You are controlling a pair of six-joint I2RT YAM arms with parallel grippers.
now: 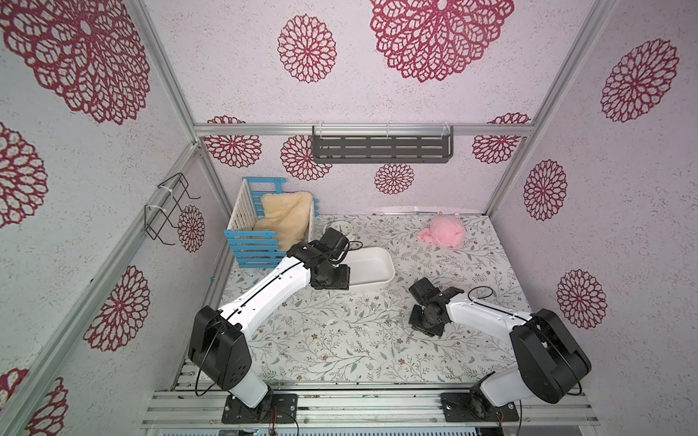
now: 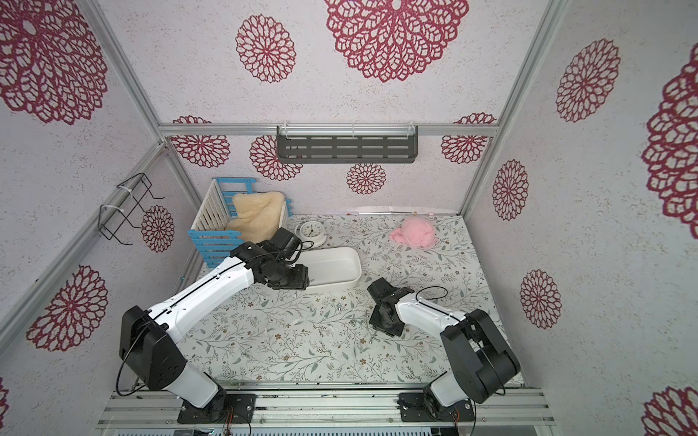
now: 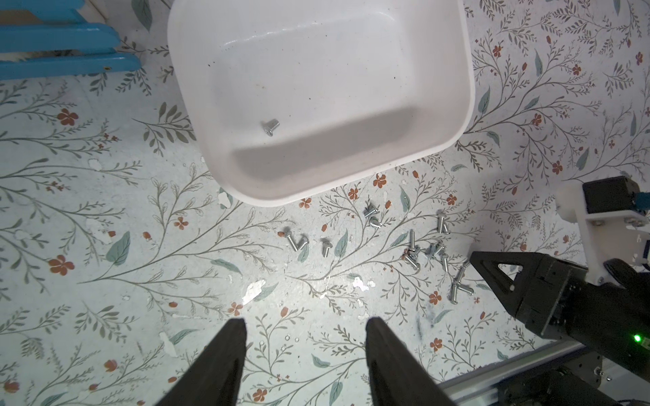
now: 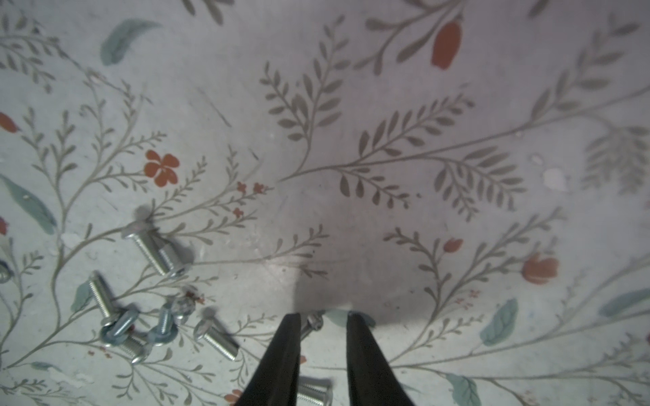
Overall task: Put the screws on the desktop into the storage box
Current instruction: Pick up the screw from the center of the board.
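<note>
Evidently mid-pick, the right gripper (image 4: 322,318) straddles a screw (image 4: 314,322) on the desktop (image 4: 387,123), jaws apart and not yet pinching, while the left gripper (image 3: 306,325) hangs open and empty near the box (image 3: 316,70) holding one stored screw (image 3: 270,126); next it must pinch squarely, then lift.

— Storage box (image 3: 316,70)?
— White, shallow, rounded corners; upright on the leaf-printed desktop (image 3: 105,211). One screw (image 3: 270,126) lies inside.
— Other screws (image 4: 151,251)?
— Small, silver, on their sides, loose on the desktop near the box; several touching in a cluster.
</note>
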